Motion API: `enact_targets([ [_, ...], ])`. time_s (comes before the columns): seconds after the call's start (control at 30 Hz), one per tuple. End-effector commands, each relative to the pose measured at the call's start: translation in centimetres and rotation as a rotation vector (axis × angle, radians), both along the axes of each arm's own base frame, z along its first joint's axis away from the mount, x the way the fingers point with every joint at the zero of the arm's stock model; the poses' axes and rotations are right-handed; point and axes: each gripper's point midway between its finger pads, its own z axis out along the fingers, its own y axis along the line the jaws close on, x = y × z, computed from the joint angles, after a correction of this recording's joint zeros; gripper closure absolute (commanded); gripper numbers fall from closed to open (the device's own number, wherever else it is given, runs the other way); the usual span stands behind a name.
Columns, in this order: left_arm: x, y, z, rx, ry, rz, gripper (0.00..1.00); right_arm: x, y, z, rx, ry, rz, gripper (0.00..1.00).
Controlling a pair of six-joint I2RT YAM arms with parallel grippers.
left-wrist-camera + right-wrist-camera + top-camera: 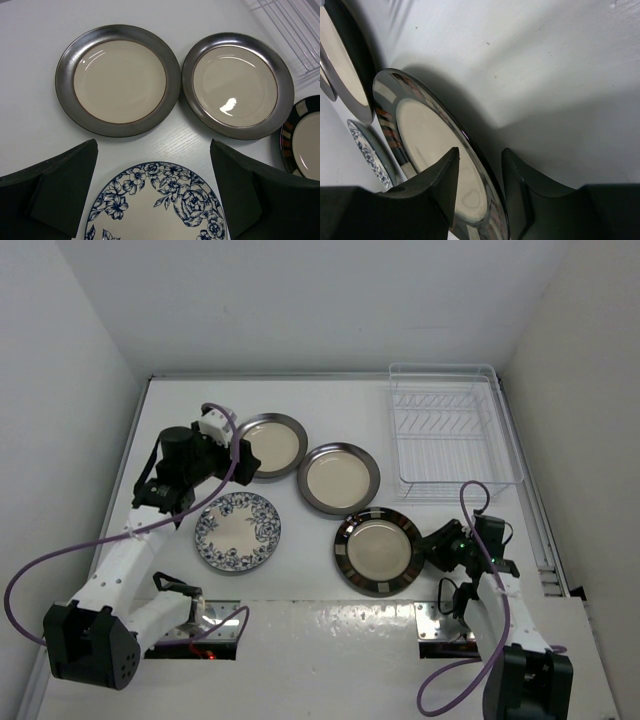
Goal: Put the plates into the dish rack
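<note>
While the dish rack [450, 430] stands at the far right corner of the desk [330, 400], all four plates lie flat on the desk outside it, to its left and nearer the arms. The two grey-rimmed plates sit side by side, the left grey-rimmed plate [270, 445] a little farther back and the right grey-rimmed plate [340, 478] just beside it, their rims nearly touching. The floral plate [238, 531] lies nearer the left arm, and the checked-rim plate [380, 551] lies nearest the right arm, close to the rack's near left corner. The left fingers [75, 170] are spread wide and hang above the far edge of the floral plate, touching nothing, with the two grey-rimmed plates straight ahead of them. The right fingers [445, 175] are low at the right edge of the checked-rim plate, one over its cream centre and one outside it, with the dark rim passing between them; whether they press on the rim I cannot tell.
</note>
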Motion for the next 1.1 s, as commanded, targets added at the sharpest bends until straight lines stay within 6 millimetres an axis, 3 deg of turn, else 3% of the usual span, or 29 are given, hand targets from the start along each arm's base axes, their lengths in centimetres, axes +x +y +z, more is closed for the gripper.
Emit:
enact_targets([
  [0.0,0.2,-0.7,0.9,-0.027,-0.022,-0.017,0.00,-6.3,1.3,-6.1,0.048,0.198,-0.008,0.59],
  [0.17,0.4,-0.6,0.9,-0.039,-0.018,-0.013,0.00,-7.0,1.8,-6.4,0.067,0.209,0.003,0.63],
  [0.27,0.5,-0.7,0.6,-0.041,-0.008,-0.021,0.00,-6.8,1.8,-6.3,0.068,0.198,0.005,0.76],
  [0.37,0.6,-0.8,0.8,-0.042,-0.017,-0.021,0.00,-6.9,1.8,-6.3,0.073,0.207,0.003,0.97],
  [0.5,0.6,-0.8,0.8,-0.042,-0.017,-0.021,0.00,-6.3,1.8,-5.6,0.060,0.166,0.042,1.00],
  [0.6,0.7,-0.8,1.0,-0.044,-0.026,-0.022,0.00,-5.2,2.6,-3.4,0.086,0.071,0.147,1.00],
  [0.63,0.7,-0.8,1.0,-0.044,-0.027,-0.022,0.00,-3.8,2.4,-1.6,0.066,0.013,0.165,1.00],
  [0.7,0.7,-0.8,1.0,-0.044,-0.027,-0.022,0.00,-4.1,2.2,-1.5,0.031,-0.008,0.210,1.00],
  [0.73,0.6,-0.8,0.5,-0.042,-0.018,-0.021,0.00,-2.6,2.0,1.1,0.005,-0.090,0.236,1.00],
  [0.83,0.7,-0.8,0.7,-0.051,-0.022,-0.019,0.00,-1.0,1.7,4.6,-0.043,-0.201,0.265,1.00],
  [0.87,0.7,-0.8,0.7,-0.051,-0.022,-0.019,0.00,-0.1,1.6,6.7,-0.063,-0.263,0.271,1.00],
  [1.03,0.7,-0.8,0.7,-0.051,-0.022,-0.019,0.00,1.0,1.7,10.9,-0.075,-0.365,0.289,1.00],
  [1.07,0.8,-0.8,0.4,-0.050,-0.013,-0.018,0.00,1.6,1.6,12.5,-0.084,-0.397,0.289,1.00],
])
